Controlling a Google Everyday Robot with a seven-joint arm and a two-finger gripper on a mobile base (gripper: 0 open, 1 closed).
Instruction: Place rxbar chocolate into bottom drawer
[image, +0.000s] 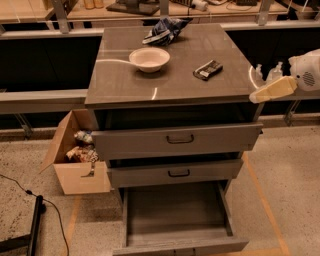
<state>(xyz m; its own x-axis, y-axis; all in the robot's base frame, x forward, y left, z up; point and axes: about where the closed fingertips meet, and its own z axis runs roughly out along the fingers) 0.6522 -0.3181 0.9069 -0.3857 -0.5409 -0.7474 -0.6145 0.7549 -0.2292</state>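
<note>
the gripper (272, 90) hangs just outside the right edge of the cabinet top (125, 85), near its front right corner and a little above the height of the top; if it is open or closed i cannot tell; it touches nothing; the rxbar chocolate (208, 69) lies flat on the right half of the top, turned at an angle, apart from the right edge and apart from the gripper; between the bar and the gripper there is only bare grey surface; the white bowl (149, 59) stands upright to the left of the bar, well apart from it; the blue-and-white bag (165, 30) lies crumpled near the back edge, behind the bowl; the bottom drawer (180, 246) is pulled far out toward the camera, its grey floor and low side walls are in view; the top drawer (150, 142) and the middle drawer (150, 176) stick out only a little; a cardboard box (80, 180) stands on the floor just beside the left side of the cabinet, open, with some small packages in it that i cannot name.
</note>
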